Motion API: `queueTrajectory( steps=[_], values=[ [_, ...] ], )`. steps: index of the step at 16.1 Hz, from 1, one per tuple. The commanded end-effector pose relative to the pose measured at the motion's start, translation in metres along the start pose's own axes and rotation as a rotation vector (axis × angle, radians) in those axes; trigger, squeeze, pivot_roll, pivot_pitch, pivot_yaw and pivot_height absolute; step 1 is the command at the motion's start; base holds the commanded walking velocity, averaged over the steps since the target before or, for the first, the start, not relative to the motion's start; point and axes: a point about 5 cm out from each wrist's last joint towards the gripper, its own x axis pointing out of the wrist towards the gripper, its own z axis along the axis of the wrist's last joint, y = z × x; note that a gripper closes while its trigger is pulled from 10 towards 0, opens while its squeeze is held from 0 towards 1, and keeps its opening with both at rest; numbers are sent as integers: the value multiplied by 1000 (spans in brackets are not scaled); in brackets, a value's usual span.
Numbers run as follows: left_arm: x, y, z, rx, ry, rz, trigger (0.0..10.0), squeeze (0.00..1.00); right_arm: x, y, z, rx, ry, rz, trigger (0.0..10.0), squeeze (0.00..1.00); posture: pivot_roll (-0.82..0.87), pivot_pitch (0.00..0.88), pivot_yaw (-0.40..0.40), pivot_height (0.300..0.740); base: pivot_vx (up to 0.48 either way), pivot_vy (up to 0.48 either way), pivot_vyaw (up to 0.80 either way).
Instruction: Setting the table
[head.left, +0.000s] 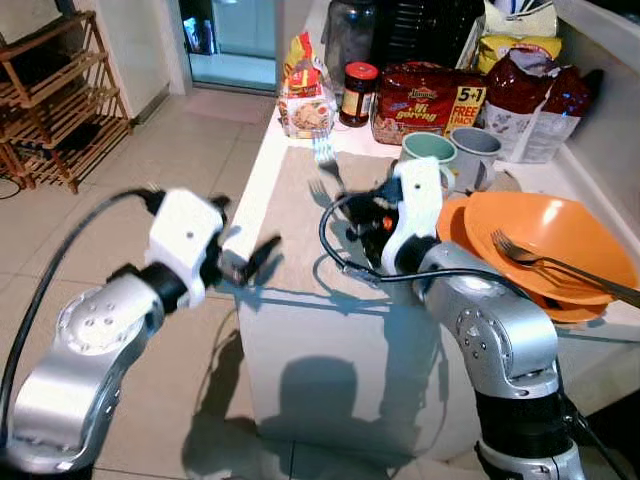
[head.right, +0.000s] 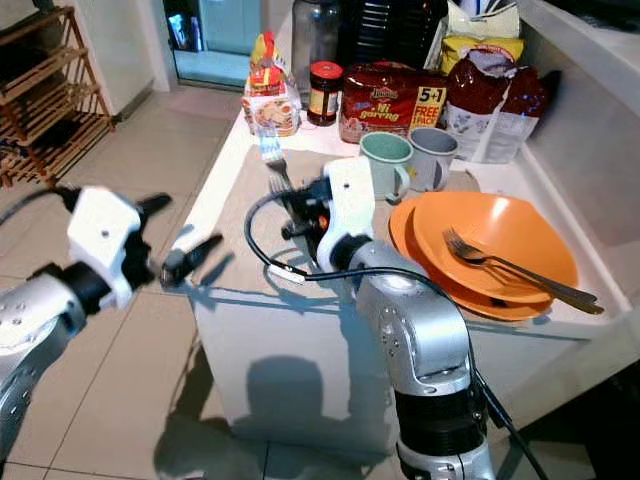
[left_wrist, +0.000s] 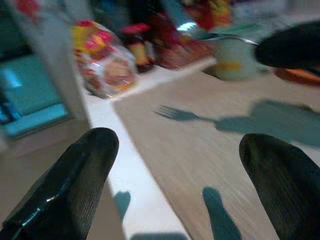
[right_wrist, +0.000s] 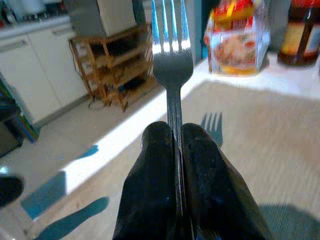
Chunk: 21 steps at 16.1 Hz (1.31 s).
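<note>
I am holding a metal fork (right_wrist: 172, 75) pinched by its handle between the closed fingers of my right gripper (right_wrist: 176, 150), above the beige placemat (head.left: 300, 235) on the white counter (head.right: 225, 170). The fork's long axis is running along the fingers, tines pointing away from me toward the packets at the back and tilted upward (its shadow is lying on the mat just below). My left gripper (head.left: 252, 262) is hovering at the counter's near left edge, its fingers (left_wrist: 75, 180) spread wide and holding nothing.

The wrist view is showing the grip closely; the head view is showing the rest: stacked orange bowls (head.right: 500, 240) with a second fork (head.right: 515, 265) to my right, two mugs (head.right: 410, 160) behind them, a jar (head.left: 358, 93). Open tiled floor (head.left: 150, 200) is lying left of the counter, with a wooden rack (head.left: 55, 95) beyond.
</note>
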Motion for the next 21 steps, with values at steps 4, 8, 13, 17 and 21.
queueTrajectory(
  steps=[4,8,13,17,21],
  values=[
    [11,-9,4,-6,-15,11,10000,0,-5,-17,4,-70,-80,-122,10000,0,45,0,-63,740,-132,0,0],
    [13,-10,5,-11,-20,19,10000,0,-7,-19,-1,-86,-97,-145,10000,0,40,0,-58,740,-272,0,0],
    [16,-12,2,-8,-25,40,10000,0,-9,-21,-4,-103,-98,-165,10000,0,36,0,-62,740,-111,0,0],
    [19,-16,-11,29,21,66,10000,0,-19,-33,-16,-112,-90,-220,10000,0,29,0,-59,740,0,-240,0],
    [21,-18,-16,41,30,66,10000,0,-23,-35,-23,-127,-82,-210,10000,0,25,0,-55,740,0,-480,0]
  ],
)
